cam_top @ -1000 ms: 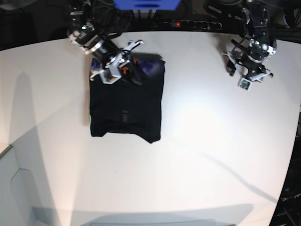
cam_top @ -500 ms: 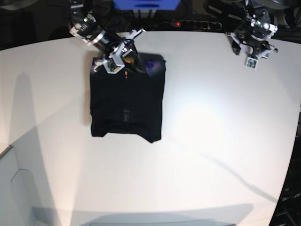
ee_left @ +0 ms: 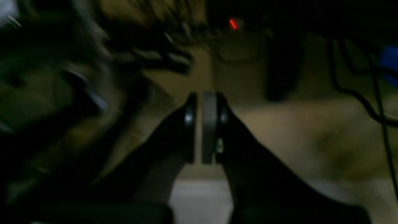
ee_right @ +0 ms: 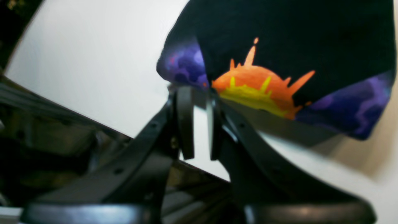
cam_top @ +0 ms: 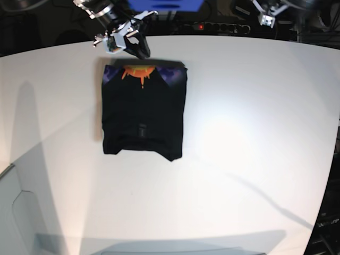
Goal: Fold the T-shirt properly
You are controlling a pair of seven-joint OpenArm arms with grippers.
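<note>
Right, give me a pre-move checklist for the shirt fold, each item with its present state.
1. T-shirt lies folded in a compact rectangle on the table: ok.
2. Right claw lets go of the cloth: ok, its jaws stand slightly apart with nothing between them, just short of the printed edge.
3. Left claw empty: ok, shut with nothing in it, away from the shirt.
4. Fold edges even: not ok, the orange sun print and purple corners show along the far edge, and the near edge is uneven.
5. Layers underneath lie smooth: cannot tell, hidden.
6. Both arms off the cloth: ok in the base view.
</note>
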